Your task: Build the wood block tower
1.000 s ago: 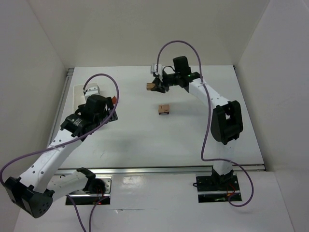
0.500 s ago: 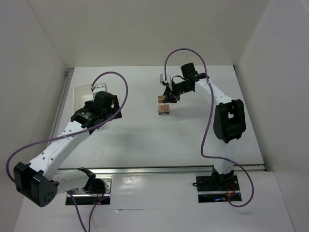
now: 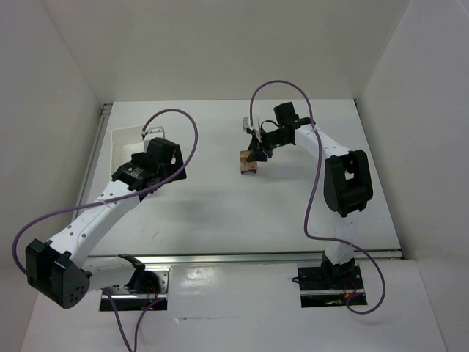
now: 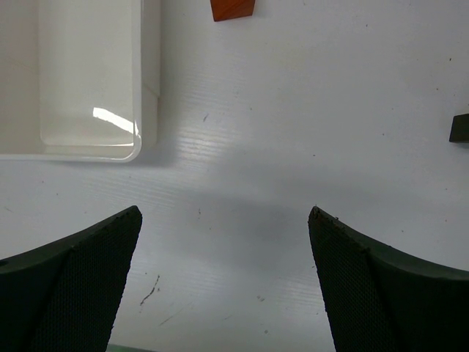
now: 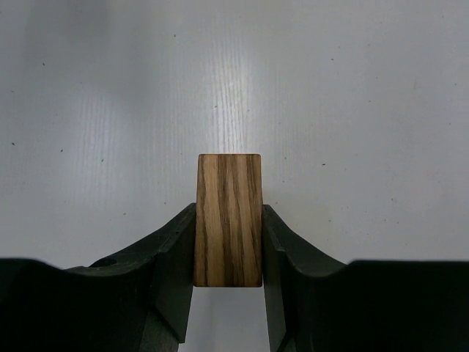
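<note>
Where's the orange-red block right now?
In the left wrist view, the orange-red block lies on the table at the picture's top edge, a little right of the white tray and ahead of the open left end effector.

White arms, black fingers, purple cables

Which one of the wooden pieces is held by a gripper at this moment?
The striped brown block, clamped between the fingers of the right gripper. The orange-red piece lies free on the table near the white tray.
</note>
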Controlling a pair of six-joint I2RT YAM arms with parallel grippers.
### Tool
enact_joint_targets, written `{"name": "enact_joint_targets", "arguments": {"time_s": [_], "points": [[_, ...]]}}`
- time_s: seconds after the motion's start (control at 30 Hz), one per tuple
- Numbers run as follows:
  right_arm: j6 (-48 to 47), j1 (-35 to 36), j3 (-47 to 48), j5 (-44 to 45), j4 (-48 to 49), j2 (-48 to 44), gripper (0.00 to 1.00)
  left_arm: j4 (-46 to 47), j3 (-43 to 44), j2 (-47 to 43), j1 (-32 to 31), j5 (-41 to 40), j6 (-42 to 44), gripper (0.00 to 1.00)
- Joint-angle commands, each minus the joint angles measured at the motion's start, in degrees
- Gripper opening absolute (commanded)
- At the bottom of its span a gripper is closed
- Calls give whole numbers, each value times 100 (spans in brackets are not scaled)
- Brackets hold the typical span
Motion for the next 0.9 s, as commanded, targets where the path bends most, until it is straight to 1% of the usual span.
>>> {"name": "enact_joint_targets", "arguments": {"time_s": [0.0, 0.33, 0.37, 0.5, 0.7, 0.77, 0.87], "points": [[119, 25, 46, -196, 435, 58, 17, 214, 174, 4, 31, -16, -16, 100], [66, 25, 55, 41, 382, 278, 17, 162, 174, 57, 31, -68, -16, 100], [66, 25, -6, 41, 382, 278, 18, 162, 174, 57, 31, -69, -16, 100], [66, 25, -217, 41, 662, 217, 18, 162, 174, 110, 31, -69, -16, 100], [137, 25, -218, 94, 664, 217, 18, 109, 227, 162, 31, -69, -16, 100], [137, -27, -218, 94, 733, 217, 21, 109, 227, 162, 31, -69, -16, 100], [137, -27, -270, 94, 795, 217, 21, 57, 227, 215, 31, -69, -16, 100]]}}
